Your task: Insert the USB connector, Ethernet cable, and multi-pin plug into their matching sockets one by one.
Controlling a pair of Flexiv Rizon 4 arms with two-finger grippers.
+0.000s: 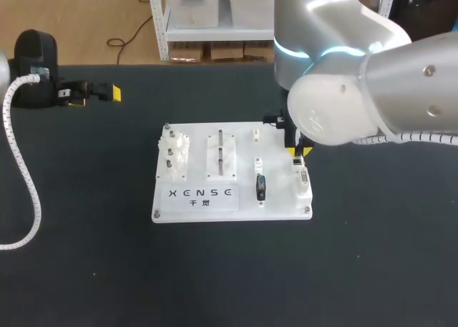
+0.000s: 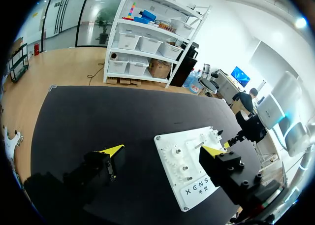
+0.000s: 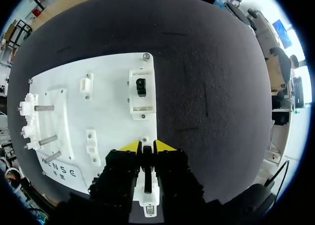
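black desk [image 1: 372, 270] carrying a white board [image 1: 275, 202] at its middle. on the board's left part we see a white gear fixture [image 1: 174, 155]. beside it stands a plate with three metal posts [image 1: 221, 154]. right of the posts a black connector [image 1: 261, 187] sits on a narrow white mount. at the board's right edge lies a white socket block [image 1: 303, 182].

right gripper [image 1: 298, 152]: our right arm comes in from the right and crosses above the board's far right corner. the gripper is low over the right edge, just behind the white socket block. in the right wrist view the gripper [image 3: 146, 146] points down at the board. ahead of it lies a second block with a dark opening [image 3: 141, 93], near a corner screw. the gripper is closed on something.

left gripper [image 1: 95, 96]: well apart from the board, at the far left of the desk. in the left wrist view its yellow fingertips [image 2: 112, 149] are spread wide with nothing between them. the board [image 2: 170, 146] lies ahead of this gripper.
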